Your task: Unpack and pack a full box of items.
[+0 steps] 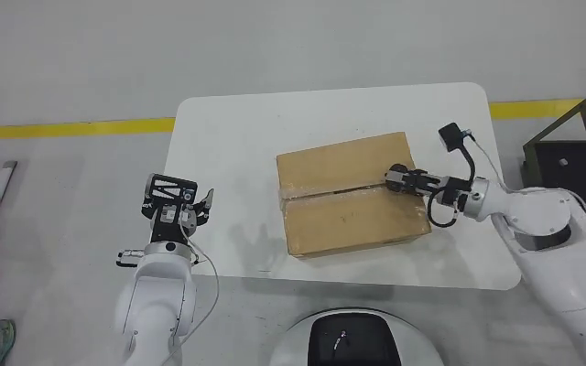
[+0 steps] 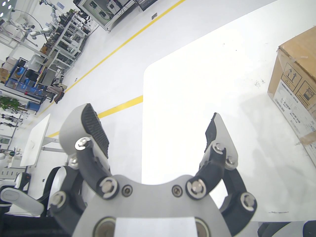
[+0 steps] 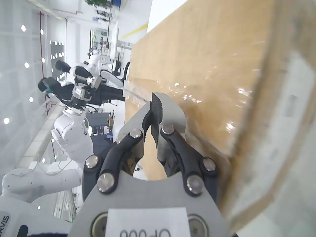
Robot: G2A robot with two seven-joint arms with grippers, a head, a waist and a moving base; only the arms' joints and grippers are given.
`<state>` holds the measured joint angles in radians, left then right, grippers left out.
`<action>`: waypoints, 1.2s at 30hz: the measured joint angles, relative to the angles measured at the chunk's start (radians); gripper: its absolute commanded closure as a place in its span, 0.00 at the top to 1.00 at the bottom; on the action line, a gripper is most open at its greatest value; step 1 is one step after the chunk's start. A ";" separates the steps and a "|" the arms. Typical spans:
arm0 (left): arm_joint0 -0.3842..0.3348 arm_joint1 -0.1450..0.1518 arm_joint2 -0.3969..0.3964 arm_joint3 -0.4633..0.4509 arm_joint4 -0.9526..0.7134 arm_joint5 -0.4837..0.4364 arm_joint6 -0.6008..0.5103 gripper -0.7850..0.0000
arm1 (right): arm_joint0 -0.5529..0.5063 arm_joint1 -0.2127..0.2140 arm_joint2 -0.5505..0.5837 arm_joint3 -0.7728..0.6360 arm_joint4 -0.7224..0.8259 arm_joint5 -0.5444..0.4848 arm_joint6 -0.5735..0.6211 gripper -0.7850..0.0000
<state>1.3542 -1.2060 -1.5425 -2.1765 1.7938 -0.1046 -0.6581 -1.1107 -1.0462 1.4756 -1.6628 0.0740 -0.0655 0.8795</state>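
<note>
A brown cardboard box [image 1: 351, 193] lies closed on the white table [image 1: 238, 156], a taped seam running along the middle of its top. My right gripper [image 1: 396, 177] is moving over the seam at the box's right end; in the right wrist view its fingers [image 3: 154, 114] are pressed together with nothing between them, just above the glossy tape [image 3: 217, 92]. My left gripper [image 1: 181, 207] hangs at the table's left edge with its fingers [image 2: 95, 127] spread wide and nothing between them. The box [image 2: 296, 87] stands well off from it, labels on its side.
A yellow floor line [image 1: 82, 127] runs behind the table. A dark frame [image 1: 554, 160] stands beyond the table's right edge. Bare tabletop lies left of the box and behind it.
</note>
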 measured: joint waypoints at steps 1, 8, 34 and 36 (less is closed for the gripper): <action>0.000 0.000 0.000 0.000 0.000 0.000 0.000 1.00 | -0.028 0.006 0.043 -0.014 -0.002 -0.002 -0.005 0.00; 0.000 0.000 0.000 0.000 0.000 0.000 0.000 1.00 | -0.282 0.029 0.414 -0.123 -0.104 -0.117 -0.243 0.00; 0.047 -0.007 0.038 -0.141 -0.073 -0.034 0.017 1.00 | -0.612 0.009 0.406 -0.621 -1.214 0.088 -0.627 0.26; 0.047 -0.007 0.038 -0.141 -0.073 -0.034 0.017 1.00 | -0.612 0.009 0.406 -0.622 -1.214 0.088 -0.627 0.44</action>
<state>1.4010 -1.2135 -1.5044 -2.3171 1.7207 -0.1390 -0.6408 -1.7231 -1.0376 1.8820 -2.2844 -1.1397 0.0223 0.2521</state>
